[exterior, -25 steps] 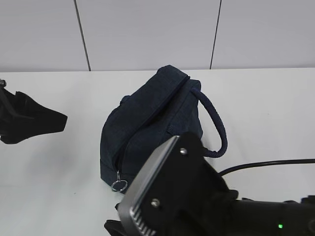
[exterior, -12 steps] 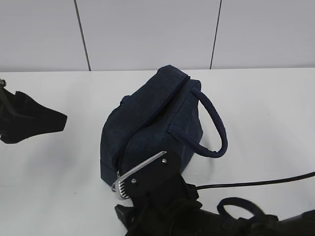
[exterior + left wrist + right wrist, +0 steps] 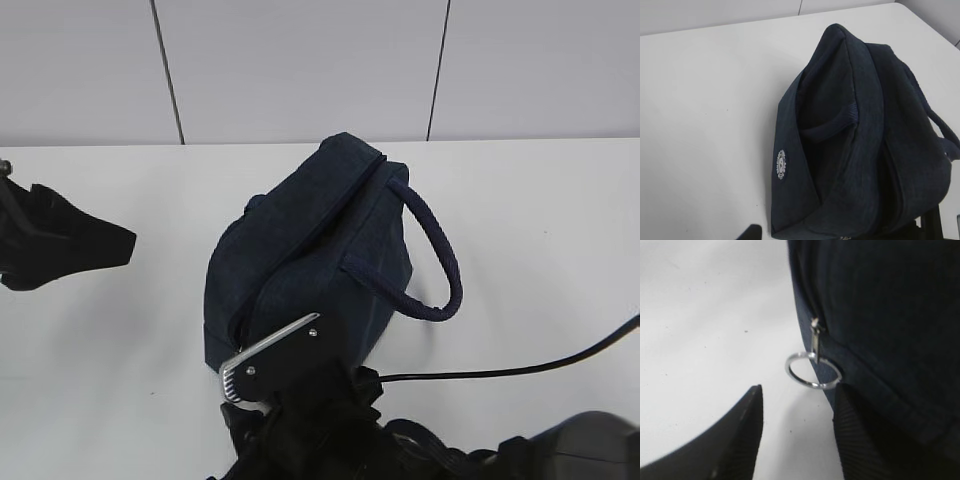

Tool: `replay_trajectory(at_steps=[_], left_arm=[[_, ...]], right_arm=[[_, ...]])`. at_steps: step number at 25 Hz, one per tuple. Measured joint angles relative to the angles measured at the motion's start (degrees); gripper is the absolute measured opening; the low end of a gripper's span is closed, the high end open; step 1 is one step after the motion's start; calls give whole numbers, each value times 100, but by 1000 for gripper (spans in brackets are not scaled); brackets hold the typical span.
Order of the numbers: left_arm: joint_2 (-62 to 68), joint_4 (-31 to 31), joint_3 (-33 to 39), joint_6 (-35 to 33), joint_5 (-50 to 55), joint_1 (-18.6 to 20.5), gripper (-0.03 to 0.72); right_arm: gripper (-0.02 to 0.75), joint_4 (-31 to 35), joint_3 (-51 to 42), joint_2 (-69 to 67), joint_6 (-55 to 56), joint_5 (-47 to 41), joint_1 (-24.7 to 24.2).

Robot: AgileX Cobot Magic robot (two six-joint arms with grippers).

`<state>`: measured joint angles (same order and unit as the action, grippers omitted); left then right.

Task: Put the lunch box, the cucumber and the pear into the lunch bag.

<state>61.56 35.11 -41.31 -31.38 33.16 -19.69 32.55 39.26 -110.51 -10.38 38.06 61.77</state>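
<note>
The dark navy lunch bag [image 3: 310, 250] lies on the white table with its zipper shut; it fills the right of the left wrist view [image 3: 860, 140]. Its metal ring pull [image 3: 812, 371] hangs at the near end. My right gripper [image 3: 797, 400] is open, low over the table, with the ring just beyond its tips and the right fingertip [image 3: 847, 400] against the bag's edge. In the exterior view my right arm [image 3: 270, 355] hides the ring. My left gripper [image 3: 70, 250] hovers apart at the far left, seemingly open. The lunch box, cucumber and pear are out of view.
One loop handle [image 3: 435, 260] arches off the bag's right side. A black cable [image 3: 500, 372] runs across the table at the right. A white round logo patch [image 3: 781, 164] marks the bag's left side. The wall stands behind the table.
My right arm has dropped lower and closed in on the bag's near end, now covering the ring pull in the exterior view. The bag and the left gripper have not moved.
</note>
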Motion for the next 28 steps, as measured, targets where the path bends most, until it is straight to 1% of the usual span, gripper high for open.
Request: replay_trajectory(at_steps=[6,10,15,20,28], left_arm=[[0,69,0,0,-7,0,342],[0,139,0,0,-7,0,342],[0,157,0,0,-7,0,342],[0,159,0,0,-9,0,342],[0,165,0,0,-9,0,342]], right_arm=[[389,-24,109,-9,-70,55,0],[391,176,112,-9,-243,55,0],[391,200,134,-47,-299,63,0],[435,130,366,-351,-311,41,0],[444,187,441,-401,-311,-39,0]])
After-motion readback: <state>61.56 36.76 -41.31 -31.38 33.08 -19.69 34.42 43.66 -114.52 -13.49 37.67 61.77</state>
